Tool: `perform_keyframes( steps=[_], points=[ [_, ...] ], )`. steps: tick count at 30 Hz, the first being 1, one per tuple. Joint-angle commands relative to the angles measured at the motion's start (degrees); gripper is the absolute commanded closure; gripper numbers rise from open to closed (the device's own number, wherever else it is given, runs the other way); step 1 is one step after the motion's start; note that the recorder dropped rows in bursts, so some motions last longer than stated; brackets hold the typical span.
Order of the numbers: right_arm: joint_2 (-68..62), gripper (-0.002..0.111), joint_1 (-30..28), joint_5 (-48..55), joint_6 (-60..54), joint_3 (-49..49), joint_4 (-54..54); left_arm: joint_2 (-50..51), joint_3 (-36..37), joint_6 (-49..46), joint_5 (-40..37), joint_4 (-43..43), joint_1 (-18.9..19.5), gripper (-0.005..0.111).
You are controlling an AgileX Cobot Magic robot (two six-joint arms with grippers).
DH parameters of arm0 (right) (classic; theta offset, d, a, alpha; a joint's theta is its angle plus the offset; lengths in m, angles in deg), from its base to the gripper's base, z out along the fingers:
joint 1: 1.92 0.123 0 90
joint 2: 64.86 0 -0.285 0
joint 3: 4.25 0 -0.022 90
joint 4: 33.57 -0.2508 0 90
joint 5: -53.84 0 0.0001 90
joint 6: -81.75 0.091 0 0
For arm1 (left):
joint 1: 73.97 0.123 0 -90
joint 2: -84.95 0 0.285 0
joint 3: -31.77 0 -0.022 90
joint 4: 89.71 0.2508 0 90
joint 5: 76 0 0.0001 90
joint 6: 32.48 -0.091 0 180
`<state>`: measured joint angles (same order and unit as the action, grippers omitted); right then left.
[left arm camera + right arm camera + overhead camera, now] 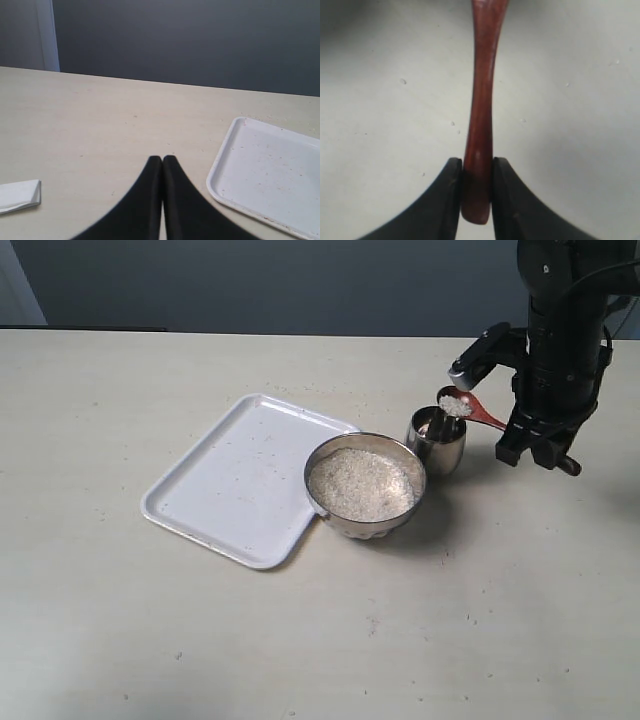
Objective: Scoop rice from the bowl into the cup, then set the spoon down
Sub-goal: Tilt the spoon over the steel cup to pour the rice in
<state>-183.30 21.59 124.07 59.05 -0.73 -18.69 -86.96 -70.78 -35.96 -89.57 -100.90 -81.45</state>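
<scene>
1. My right claw [477,167] is clenched on the spoon [482,100], both fingers pressed against the handle near its tail end. My left claw [162,161] is closed on nothing, its fingertips touching, above bare tabletop.
2. The table [100,640] is pale and speckled, and its far edge meets a dark wall [300,280].
3. The tray [230,490] is white and lies left of the bowl [365,525], empty. From the exterior view the bowl overlaps one corner, and I cannot tell whether it rests on the tray or just beside it. In the left wrist view the frame cuts off the tray's right side.
4. The bowl is steel and holds the rice [360,483] as a broad, pale heap.
5. The cup [440,450] stands upright just beside the bowl, on its right and a little behind. Its inside is hard to read: I see a pale patch there, either grains or a reflection.
6. The spoon hangs in the air with its oval head over the cup's mouth, carrying a small white load. The right wrist view cuts the head off.
7. A folded white sheet [17,195] sits at the edge of the left wrist view, partly cropped.
</scene>
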Motion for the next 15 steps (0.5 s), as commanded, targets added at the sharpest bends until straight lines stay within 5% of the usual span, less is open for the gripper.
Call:
perform_keyframes(
  steps=[1, 15],
  points=[
    [0.1, 0.109, 0.2, -0.3, 0.5, 0.5, 1.0, -0.3, -0.2, 0.4, 0.1, 0.1, -0.1, 0.106],
    [0.1, 0.109, 2.9, -0.3, 3.3, 0.5, 5.0, -0.3, -0.2, 0.4, 0.1, 0.1, -0.1, 0.106]
  ],
)
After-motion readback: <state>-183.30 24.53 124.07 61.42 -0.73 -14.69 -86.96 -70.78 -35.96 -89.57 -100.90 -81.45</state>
